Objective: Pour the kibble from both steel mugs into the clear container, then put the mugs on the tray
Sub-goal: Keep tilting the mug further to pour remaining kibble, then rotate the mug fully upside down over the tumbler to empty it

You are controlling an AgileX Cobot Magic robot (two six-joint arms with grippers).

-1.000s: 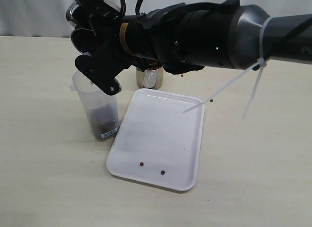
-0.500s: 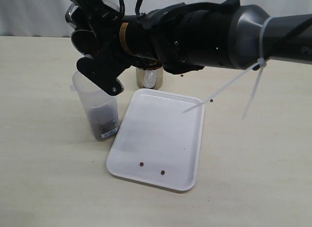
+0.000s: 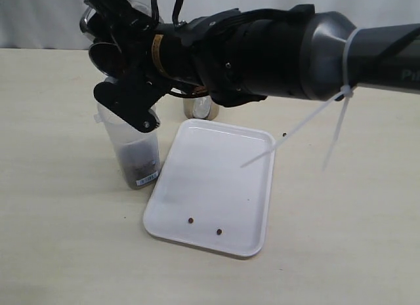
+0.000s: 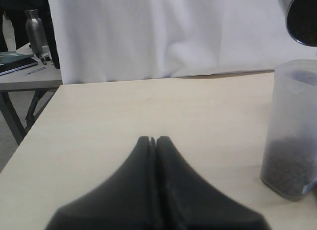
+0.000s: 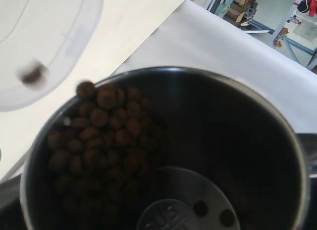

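Observation:
My right gripper (image 3: 117, 59) reaches across to the left and is shut on a steel mug (image 3: 102, 42), held tilted above the clear container (image 3: 130, 144). In the right wrist view the mug (image 5: 237, 141) still holds kibble (image 5: 99, 136) against its lower side, and one pellet (image 5: 32, 74) is falling toward the container's rim (image 5: 59, 52). Kibble (image 3: 139, 164) fills the container's bottom. The second steel mug (image 3: 200, 109) stands behind the white tray (image 3: 223, 167), partly hidden by the arm. My left gripper (image 4: 152, 140) is shut and empty, well above the table, with the container (image 4: 292, 141) off to one side.
Two stray pellets (image 3: 190, 220) (image 3: 218, 231) lie on the tray near its front edge, and another pellet (image 3: 284, 134) lies on the table just past the tray's far right corner. A white zip tie (image 3: 302, 131) hangs from the right arm above the tray.
The right arm has shifted a little to the left and still holds the tilted mug over the container. The left gripper shows no earlier view.

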